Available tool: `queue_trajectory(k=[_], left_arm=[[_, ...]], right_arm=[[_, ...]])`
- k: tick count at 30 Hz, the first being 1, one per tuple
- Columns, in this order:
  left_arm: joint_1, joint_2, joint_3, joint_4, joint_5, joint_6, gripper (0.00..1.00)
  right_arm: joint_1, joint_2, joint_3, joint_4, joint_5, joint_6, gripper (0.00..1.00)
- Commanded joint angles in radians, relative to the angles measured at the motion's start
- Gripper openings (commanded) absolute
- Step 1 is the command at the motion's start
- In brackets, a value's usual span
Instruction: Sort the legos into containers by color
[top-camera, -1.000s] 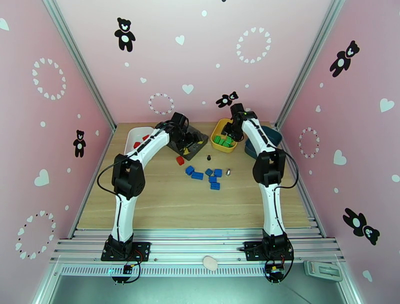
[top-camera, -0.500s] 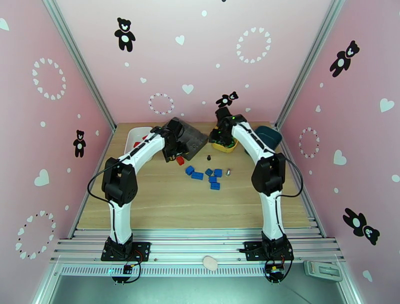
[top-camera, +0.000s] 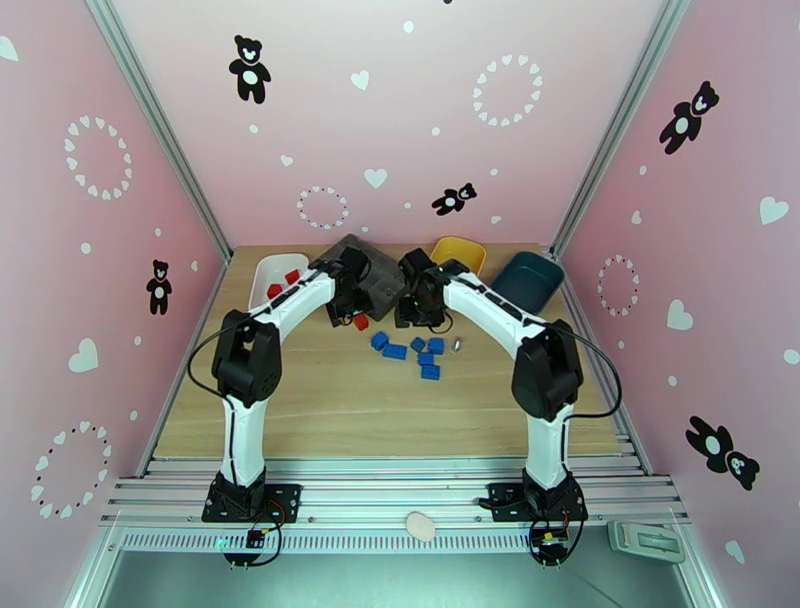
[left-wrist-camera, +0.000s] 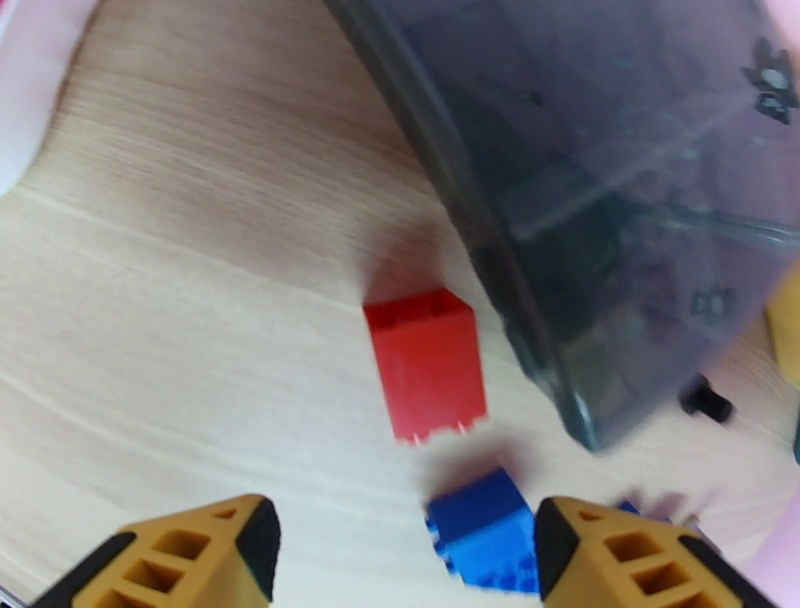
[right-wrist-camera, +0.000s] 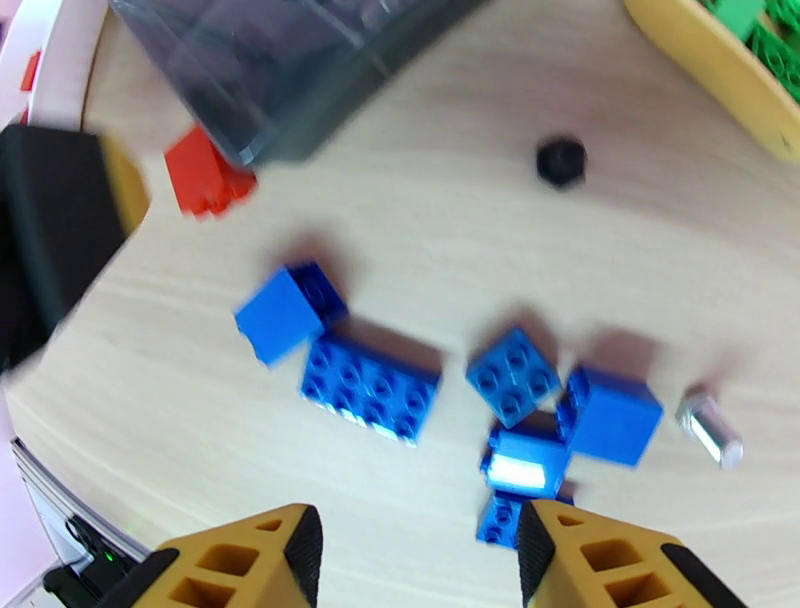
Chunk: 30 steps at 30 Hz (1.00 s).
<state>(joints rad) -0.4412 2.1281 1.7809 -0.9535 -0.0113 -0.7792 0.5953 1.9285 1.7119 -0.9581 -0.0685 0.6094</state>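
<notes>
A red lego (left-wrist-camera: 425, 365) lies on the wood just ahead of my left gripper (left-wrist-camera: 405, 545), which is open with nothing between its fingers. In the top view the left gripper (top-camera: 350, 300) hangs over that red lego (top-camera: 360, 322), beside the dark tray. My right gripper (right-wrist-camera: 415, 550) is open above several blue legos (right-wrist-camera: 370, 385), seen in the top view as a cluster (top-camera: 425, 357) near the right gripper (top-camera: 412, 310). At the back stand the containers: a white one (top-camera: 262, 272) with red legos, a yellow one (top-camera: 458, 252) with green legos (right-wrist-camera: 745, 15), and a teal one (top-camera: 525, 282).
A dark grey compartment tray (top-camera: 368, 262) sits between the white and yellow bins, its corner close to the red lego. A black bit (right-wrist-camera: 560, 160) and a silvery bit (right-wrist-camera: 710, 428) lie near the blue cluster. The near half of the table (top-camera: 380, 420) is bare wood.
My right arm swung left from the yellow bin to above the blue legos. My left gripper dropped off the dark tray toward the red lego, its jaws narrowing.
</notes>
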Motion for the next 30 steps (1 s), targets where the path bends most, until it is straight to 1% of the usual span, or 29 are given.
queue_trajectory(k=[1, 7, 18, 21, 26, 30], left_arm=[[-0.005, 0.033, 0.02, 0.022, -0.026, -0.011, 0.71], [-0.005, 0.071, 0.037, 0.034, -0.031, -0.015, 0.7], [-0.01, 0.12, 0.068, 0.051, -0.018, -0.029, 0.69], [-0.01, 0.132, 0.069, 0.049, -0.021, -0.035, 0.66], [-0.01, 0.153, 0.064, 0.047, -0.021, -0.039, 0.63], [-0.01, 0.143, 0.047, 0.053, -0.03, -0.04, 0.58]], right_arm=[[0.0, -0.095, -0.052, 0.01, 0.019, 0.012, 0.56], [0.001, -0.129, -0.1, 0.009, 0.02, 0.016, 0.56], [0.0, -0.105, -0.086, 0.011, 0.001, 0.017, 0.56], [0.001, -0.105, -0.082, 0.01, 0.001, 0.016, 0.56], [0.001, -0.108, -0.076, 0.002, 0.005, 0.011, 0.56], [0.0, -0.11, -0.08, 0.001, 0.008, 0.012, 0.56]])
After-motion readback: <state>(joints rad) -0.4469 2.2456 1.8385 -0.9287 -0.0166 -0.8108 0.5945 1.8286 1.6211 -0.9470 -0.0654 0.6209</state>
